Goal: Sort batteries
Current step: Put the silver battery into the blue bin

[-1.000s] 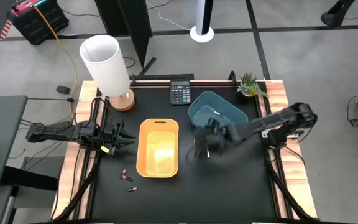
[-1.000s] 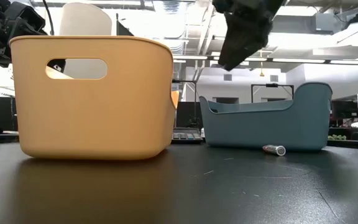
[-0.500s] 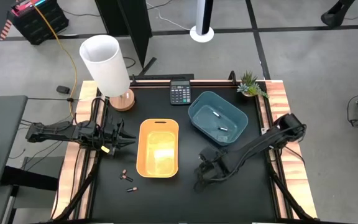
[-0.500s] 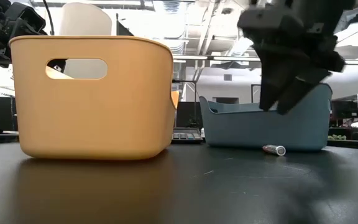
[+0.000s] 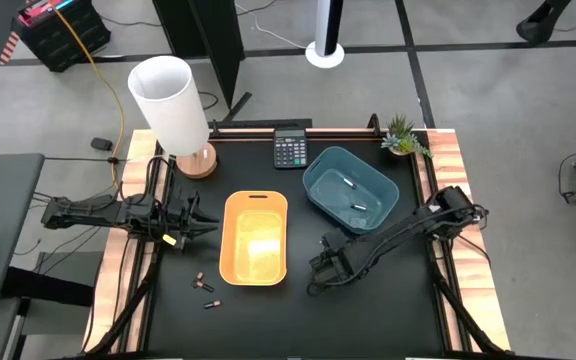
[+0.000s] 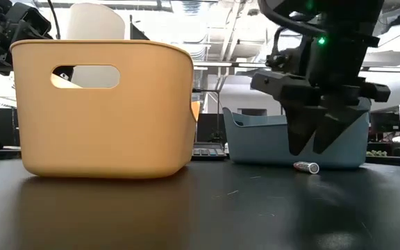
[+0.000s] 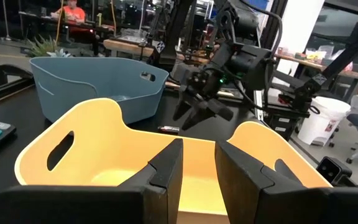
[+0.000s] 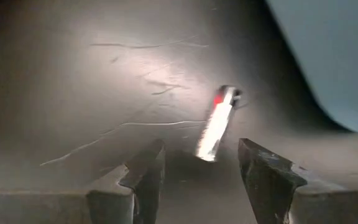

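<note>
Here the right gripper [image 5: 320, 278] hangs low over the black table [image 5: 368, 310], in front of the blue bin [image 5: 351, 188] and just right of the yellow bin [image 5: 254, 238], its arm stretched flat across the table from the right edge and its two fingers [image 8: 143, 174] spread apart and pointing down – nothing held between them. In its wrist view a silvery battery [image 8: 215, 123] with a red mark lies on the table just ahead of the gap between the fingers; the low view shows that battery [image 6: 306, 167] lying on the table in front of the blue bin, below and beside the fingertips, not touched. No writing on it can be read. Nearer the table's front left, three small dark batteries [image 5: 204, 287] lie loose beside the yellow bin. Inside the blue bin two pale batteries [image 5: 352, 194] lie on its floor. The left gripper [image 5: 200, 222] waits at the table's left edge – fingers slightly parted, empty. Farther back sits a black calculator [image 5: 289, 150], its key labels too small to read.
</note>
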You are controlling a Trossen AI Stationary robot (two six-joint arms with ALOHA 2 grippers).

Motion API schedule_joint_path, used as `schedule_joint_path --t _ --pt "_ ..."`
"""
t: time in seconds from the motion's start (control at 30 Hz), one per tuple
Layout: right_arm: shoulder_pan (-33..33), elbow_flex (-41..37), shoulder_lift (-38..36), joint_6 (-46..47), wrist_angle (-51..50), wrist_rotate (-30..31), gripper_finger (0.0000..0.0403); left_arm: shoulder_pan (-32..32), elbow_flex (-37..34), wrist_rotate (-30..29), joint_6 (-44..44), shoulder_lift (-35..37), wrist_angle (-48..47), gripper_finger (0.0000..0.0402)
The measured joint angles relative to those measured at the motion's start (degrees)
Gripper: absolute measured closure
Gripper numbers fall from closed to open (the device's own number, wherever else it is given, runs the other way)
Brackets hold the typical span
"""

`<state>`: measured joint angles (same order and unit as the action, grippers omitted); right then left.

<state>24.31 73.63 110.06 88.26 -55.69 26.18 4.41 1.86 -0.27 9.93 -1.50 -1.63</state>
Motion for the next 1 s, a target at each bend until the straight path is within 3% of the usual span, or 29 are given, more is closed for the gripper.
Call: schedule_joint_path --t 0.7,1.0 --pt "-2.65 0.13 4.44 -0.04 0.79 -2.10 0.0192 0.00 0.00 -0.04 -0.06 0.02 0.02 0.0311" --pt "-2.75 0.13 4.49 -2.67 1.85 -2.51 0.0284 0.02 -0.02 -0.06 -0.08 0.00 0.05 0.0311"
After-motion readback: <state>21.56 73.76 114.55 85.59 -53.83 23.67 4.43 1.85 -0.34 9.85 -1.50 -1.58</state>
